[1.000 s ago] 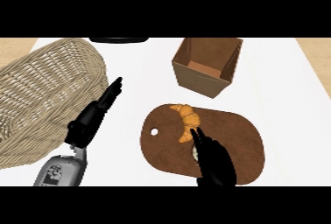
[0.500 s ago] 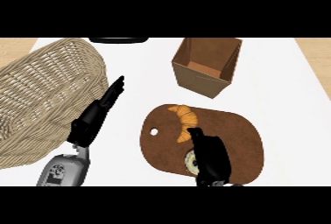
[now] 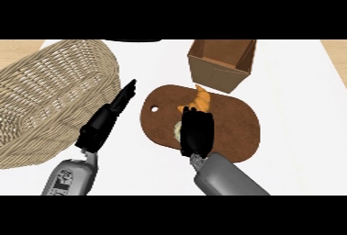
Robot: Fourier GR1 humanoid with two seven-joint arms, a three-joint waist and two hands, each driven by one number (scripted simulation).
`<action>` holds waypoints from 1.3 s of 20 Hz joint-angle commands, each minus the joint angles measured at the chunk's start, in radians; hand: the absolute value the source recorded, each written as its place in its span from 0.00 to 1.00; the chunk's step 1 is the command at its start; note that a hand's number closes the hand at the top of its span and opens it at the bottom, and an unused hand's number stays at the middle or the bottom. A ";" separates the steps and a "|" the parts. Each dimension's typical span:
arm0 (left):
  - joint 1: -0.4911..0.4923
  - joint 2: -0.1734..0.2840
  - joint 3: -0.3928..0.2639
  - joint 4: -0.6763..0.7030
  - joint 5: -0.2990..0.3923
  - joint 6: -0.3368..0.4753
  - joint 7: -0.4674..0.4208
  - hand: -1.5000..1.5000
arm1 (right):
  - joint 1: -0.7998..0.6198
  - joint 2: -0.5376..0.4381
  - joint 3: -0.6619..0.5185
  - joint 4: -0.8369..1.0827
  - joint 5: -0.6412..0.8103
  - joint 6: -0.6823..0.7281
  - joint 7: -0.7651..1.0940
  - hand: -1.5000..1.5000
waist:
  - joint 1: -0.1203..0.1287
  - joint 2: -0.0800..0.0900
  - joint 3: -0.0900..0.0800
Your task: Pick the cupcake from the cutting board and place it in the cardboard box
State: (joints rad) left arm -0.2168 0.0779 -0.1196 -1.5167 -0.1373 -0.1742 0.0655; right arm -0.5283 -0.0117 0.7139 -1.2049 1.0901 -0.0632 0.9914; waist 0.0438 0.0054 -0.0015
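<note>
A brown oval cutting board (image 3: 237,128) lies at the middle of the counter. My right hand (image 3: 196,135) is on it, fingers curled round a pale cupcake (image 3: 177,131), of which only a sliver shows at the hand's left side. An orange croissant (image 3: 200,98) lies on the board just beyond the fingers. The open cardboard box (image 3: 218,69) stands right behind the board. To the left of the board, my left hand (image 3: 107,120) rests open with straight fingers pointing away.
A large wicker basket (image 3: 47,92) fills the left side, close to the left hand. A dark object (image 3: 139,41) shows at the counter's far edge. White counter (image 3: 298,101) lies to the right of the board and box.
The right hand's fingers have gone from stretched out to curled round the cupcake, and the forearm has come further into view. The left hand has not moved.
</note>
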 commanded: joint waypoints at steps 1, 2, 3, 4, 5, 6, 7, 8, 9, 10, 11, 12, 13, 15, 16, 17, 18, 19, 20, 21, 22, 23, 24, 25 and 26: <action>-0.057 0.001 0.009 0.028 -0.013 0.005 0.022 0.50 | -0.197 0.011 0.056 0.106 -0.022 -0.063 0.159 1.00 | 0.000 0.002 0.002; 0.016 0.003 -0.013 -0.019 -0.017 0.000 -0.001 0.50 | -0.204 0.011 0.085 0.095 -0.019 -0.087 0.195 1.00 | 0.002 -0.002 0.002; 0.044 -0.016 -0.016 -0.032 -0.015 0.017 0.007 0.50 | -0.216 0.011 0.094 0.059 -0.018 -0.049 0.214 1.00 | -0.009 -0.004 0.001; 0.033 0.000 0.001 0.022 -0.025 0.016 -0.042 0.50 | -0.214 0.011 0.127 -0.020 -0.001 -0.041 0.260 1.00 | -0.016 -0.005 0.001; -0.055 -0.006 0.034 0.089 -0.008 0.015 -0.012 0.50 | -0.248 0.011 0.124 -0.052 -0.024 -0.019 0.256 1.00 | -0.025 -0.004 0.001; 0.021 -0.019 -0.014 -0.001 -0.021 0.017 -0.004 0.50 | -0.303 0.011 0.140 -0.059 -0.074 -0.003 0.299 1.00 | -0.004 -0.006 0.001; -0.016 0.027 0.035 -0.006 0.015 -0.022 0.021 0.50 | -0.335 0.011 0.079 -0.107 -0.083 0.068 0.273 1.00 | -0.019 -0.008 0.001; 0.009 -0.011 0.013 0.012 -0.008 0.015 -0.009 0.50 | -0.329 0.011 0.153 -0.129 -0.083 0.047 0.343 1.00 | -0.017 -0.008 0.001; -0.033 0.001 0.031 0.073 -0.012 0.011 -0.017 0.50 | -0.341 0.011 0.162 -0.188 -0.087 0.094 0.371 1.00 | -0.028 -0.008 0.000; -0.029 -0.001 0.021 0.028 -0.003 0.000 0.019 0.50 | -0.360 0.011 0.181 -0.228 -0.100 0.082 0.391 1.00 | -0.021 -0.010 0.001; -0.019 -0.021 0.006 0.039 -0.011 0.012 -0.006 0.50 | -0.401 0.011 0.131 -0.216 -0.109 0.050 0.366 1.00 | -0.021 -0.009 0.001; -0.050 -0.014 0.027 0.033 -0.003 0.014 0.035 0.50 | -0.399 0.011 0.158 -0.232 -0.096 0.048 0.390 1.00 | -0.025 -0.009 0.001; -0.012 -0.007 0.029 0.030 -0.016 0.027 -0.004 0.50 | -0.357 0.011 0.195 -0.281 -0.038 0.005 0.408 1.00 | -0.029 -0.011 0.001; -0.011 -0.016 0.019 0.019 -0.005 0.015 0.024 0.50 | -0.424 0.011 0.139 -0.309 -0.043 0.048 0.440 1.00 | -0.029 -0.014 0.001; -0.009 -0.012 0.009 -0.016 -0.014 0.016 0.048 0.50 | -0.449 0.011 0.121 -0.331 -0.016 0.087 0.464 1.00 | -0.031 -0.020 0.001; 0.027 0.010 0.027 0.027 0.004 -0.011 -0.020 0.50 | -0.457 0.011 0.094 -0.319 -0.012 0.075 0.456 1.00 | -0.031 -0.014 0.000; 0.017 0.020 0.032 -0.029 0.002 -0.005 0.023 0.50 | -0.471 0.011 0.068 -0.305 -0.014 0.058 0.463 1.00 | -0.021 -0.016 0.001; -0.005 0.021 0.037 0.005 0.010 -0.018 0.011 0.50 | -0.473 0.011 0.065 -0.306 -0.015 0.036 0.466 1.00 | -0.026 -0.012 0.000; 0.039 0.034 0.043 -0.018 0.015 -0.022 -0.008 0.50 | -0.441 0.011 0.060 -0.311 0.010 0.030 0.469 1.00 | -0.027 -0.014 0.001; 0.013 -0.008 0.010 -0.006 -0.015 0.011 0.018 0.50 | -0.496 0.011 0.018 -0.291 -0.009 0.069 0.466 1.00 | -0.028 -0.013 0.000; 0.019 -0.009 0.016 -0.026 -0.021 0.029 0.025 0.50 | -0.460 0.011 0.012 -0.296 0.041 0.052 0.453 1.00 | -0.037 -0.013 0.001; 0.052 0.015 0.030 -0.036 0.018 -0.017 0.010 0.50 | -0.493 0.011 -0.015 -0.320 0.028 0.100 0.468 1.00 | -0.032 -0.016 0.000; 0.016 0.000 0.022 -0.055 -0.003 0.011 0.054 0.50 | -0.489 0.011 -0.034 -0.316 0.023 0.123 0.453 1.00 | -0.037 -0.015 0.001; 0.012 0.041 0.061 0.005 0.023 -0.029 -0.011 0.50 | -0.510 0.011 -0.079 -0.255 0.037 0.102 0.405 1.00 | -0.038 -0.008 0.000; 0.055 0.017 0.019 -0.041 -0.006 -0.007 0.015 0.50 | -0.536 0.011 -0.116 -0.269 0.031 0.144 0.422 1.00 | -0.034 -0.013 0.001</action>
State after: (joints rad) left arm -0.1913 0.0918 -0.0902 -1.5379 -0.1353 -0.1793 0.0801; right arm -1.0026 -0.0187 0.6833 -1.4891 1.1090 0.0027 1.2141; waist 0.0111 -0.0074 -0.0009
